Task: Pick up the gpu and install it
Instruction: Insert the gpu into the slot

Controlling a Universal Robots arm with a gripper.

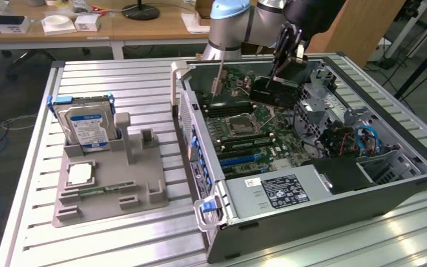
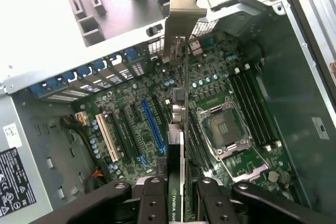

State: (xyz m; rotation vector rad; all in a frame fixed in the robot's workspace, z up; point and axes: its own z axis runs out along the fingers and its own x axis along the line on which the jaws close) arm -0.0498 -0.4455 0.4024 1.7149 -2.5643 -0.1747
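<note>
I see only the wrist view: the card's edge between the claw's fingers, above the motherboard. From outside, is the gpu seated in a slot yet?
Observer: It seems not: the gpu hangs from the claw, lifted above the motherboard inside the open case.
Operator: What stands beside the case?
Observer: A gray holder at the exterior view's left, with a hard drive upright in it.
Operator: Anything else there?
Observer: A square processor chip lies flat on the holder, nearer the camera than the drive.

gpu (image 1: 274,93) | dark card, silver end bracket | on edge, raised | above motherboard (image 1: 252,132) inside case (image 1: 391,192)
</note>
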